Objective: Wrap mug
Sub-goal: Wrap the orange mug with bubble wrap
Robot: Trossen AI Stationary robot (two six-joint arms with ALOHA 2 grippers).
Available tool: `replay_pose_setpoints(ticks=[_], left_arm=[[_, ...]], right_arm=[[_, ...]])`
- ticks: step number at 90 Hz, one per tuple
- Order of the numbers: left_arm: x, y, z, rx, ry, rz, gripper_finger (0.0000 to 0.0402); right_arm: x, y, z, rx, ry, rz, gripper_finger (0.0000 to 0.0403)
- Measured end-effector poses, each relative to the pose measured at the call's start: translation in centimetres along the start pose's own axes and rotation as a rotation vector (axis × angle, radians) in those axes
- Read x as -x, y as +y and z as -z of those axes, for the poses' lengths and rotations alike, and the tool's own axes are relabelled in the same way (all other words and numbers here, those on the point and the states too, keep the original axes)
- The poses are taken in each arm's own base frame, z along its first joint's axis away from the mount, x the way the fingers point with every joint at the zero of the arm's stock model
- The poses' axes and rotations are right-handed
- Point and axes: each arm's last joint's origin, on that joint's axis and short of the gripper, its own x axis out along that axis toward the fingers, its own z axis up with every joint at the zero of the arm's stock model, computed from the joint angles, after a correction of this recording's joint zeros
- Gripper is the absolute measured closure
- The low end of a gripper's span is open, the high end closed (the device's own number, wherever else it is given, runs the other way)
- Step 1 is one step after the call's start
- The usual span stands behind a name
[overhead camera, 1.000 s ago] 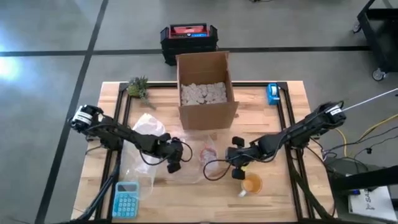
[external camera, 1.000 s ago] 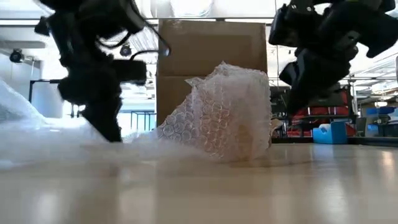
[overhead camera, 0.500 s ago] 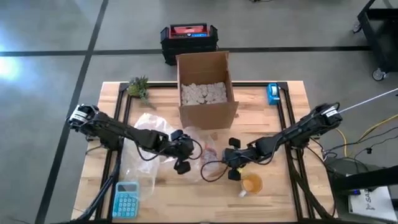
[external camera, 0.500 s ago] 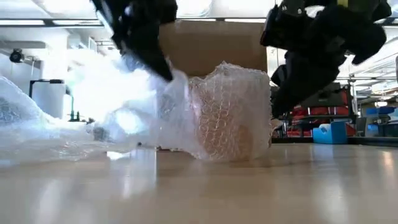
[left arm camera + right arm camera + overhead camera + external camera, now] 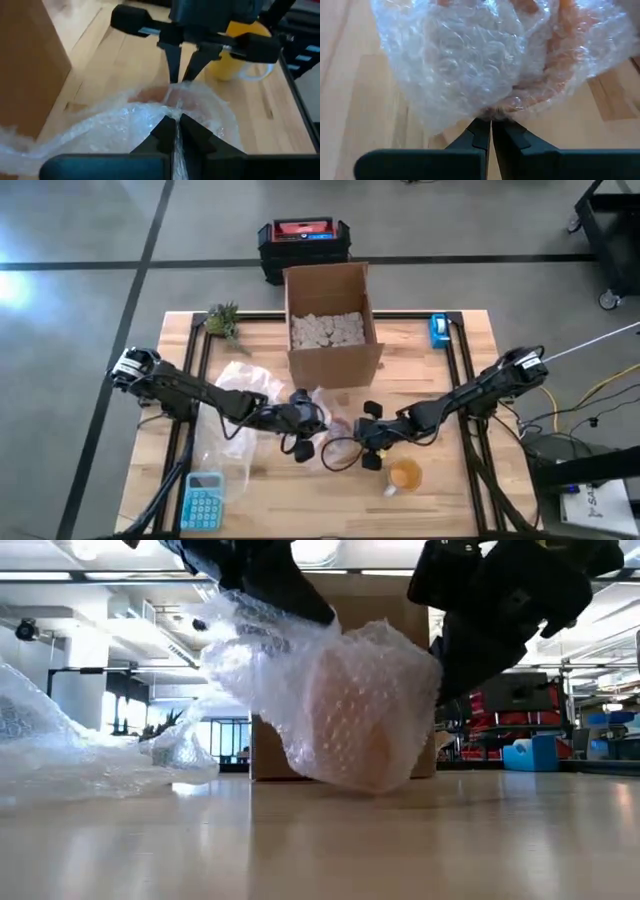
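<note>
Both arms are folding bubble wrap [image 5: 300, 670] over the mug [image 5: 350, 720] just in front of the cardboard box [image 5: 330, 320] on the bench [image 5: 450, 500]. The left pincer [image 5: 176, 131] is clamped on one edge of the sheet, the right pincer [image 5: 491, 131] is pinching the other side — next, probably, comes drawing the flaps closed beneath.

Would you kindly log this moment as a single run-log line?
left pincer: shut on bubble wrap | right pincer: shut on bubble wrap | mug: wrapped, lifted | yellow mug: on table
</note>
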Motion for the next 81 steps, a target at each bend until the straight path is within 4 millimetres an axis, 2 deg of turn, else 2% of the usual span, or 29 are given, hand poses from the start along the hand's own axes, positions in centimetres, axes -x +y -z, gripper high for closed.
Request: replay_pose_setpoints(ticks=[38, 60, 71, 81], left_arm=[[-3.3, 0.2, 3.2, 0.022, 0.103, -0.011, 0.0397], [-3.3, 0.0, 3.0, 0.036, 0.087, 0.005, 0.0397], [-2.8, -0.5, 2.2, 0.047, 0.036, 0.052, 0.0397], [-2.7, -0.8, 2.1, 0.038, 0.034, 0.099, 0.0397]], right_arm=[[0.7, 0.6, -2.2, 0.079, -0.040, -0.015, 0.0401], [1.7, 0.4, -2.8, 0.118, 0.083, 0.048, 0.0401], [1.0, 0.5, -2.6, 0.120, 0.086, 0.046, 0.0401], [-0.7, 0.6, -1.9, 0.114, 0.107, 0.055, 0.0401]])
